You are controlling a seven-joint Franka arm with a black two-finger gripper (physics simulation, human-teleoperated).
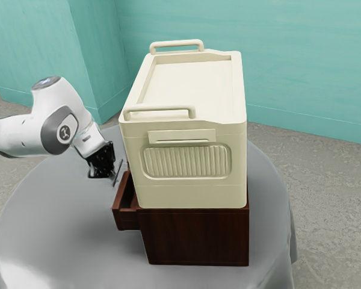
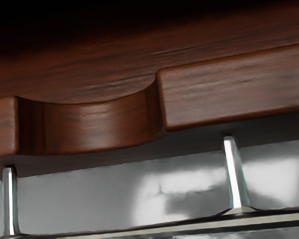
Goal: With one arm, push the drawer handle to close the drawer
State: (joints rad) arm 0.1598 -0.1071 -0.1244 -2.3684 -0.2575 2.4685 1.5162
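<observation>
My black gripper (image 1: 102,164) is at the exterior view's left, beside the drawer front and close to its metal handle (image 1: 118,173); whether they touch I cannot tell. The dark red wooden drawer (image 1: 126,218) stands partly pulled out of its cabinet (image 1: 195,238). From the wrist view, the drawer's front edge (image 2: 229,92) has a curved notch. Two shiny posts join that front to the long handle bar (image 2: 139,231), which lies nearest the hand. Part of the drawer's inside is in deep shadow.
A large cream box (image 1: 192,150) with two rail handles rests on top of the cabinet, about flush with it on the drawer's side. Both stand on a round table with a grey cloth (image 1: 60,241). Teal walls rise behind.
</observation>
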